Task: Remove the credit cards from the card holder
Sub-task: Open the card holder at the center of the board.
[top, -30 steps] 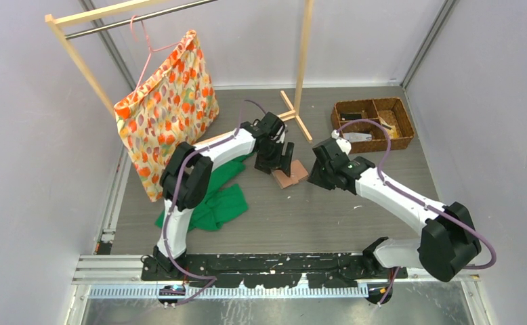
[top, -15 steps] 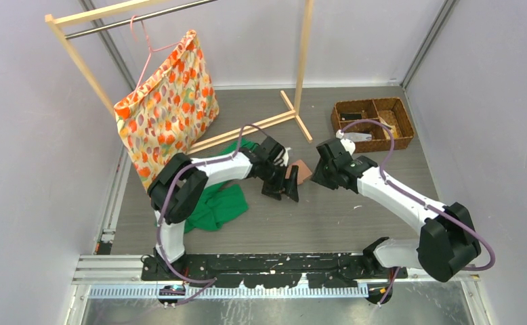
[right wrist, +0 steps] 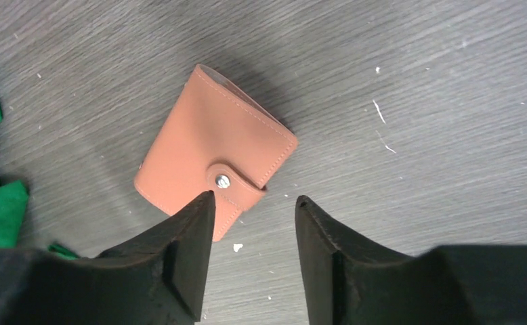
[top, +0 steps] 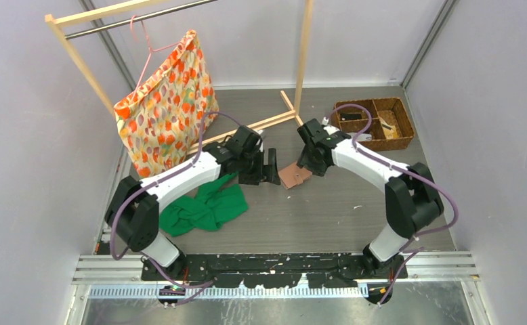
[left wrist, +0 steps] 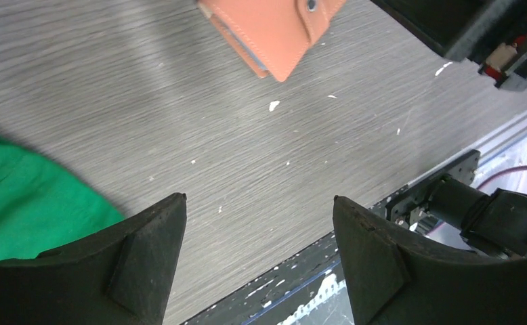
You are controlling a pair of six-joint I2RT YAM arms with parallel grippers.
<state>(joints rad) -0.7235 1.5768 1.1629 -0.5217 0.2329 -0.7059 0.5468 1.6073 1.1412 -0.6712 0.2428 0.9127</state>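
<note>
1. Right gripper [right wrist: 254, 203] spread, empty, poised over card holder [right wrist: 206, 145]; left gripper [left wrist: 257, 203] spread, empty, just beside it.
2. Card holder flat on table [right wrist: 416, 101], tab snapped; no cards out, extraction not yet begun.

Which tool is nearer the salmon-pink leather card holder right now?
Right. The right tool is poised over the salmon-pink leather card holder, at its snap tab; the left tool sits off to its side, grey table between.
</note>
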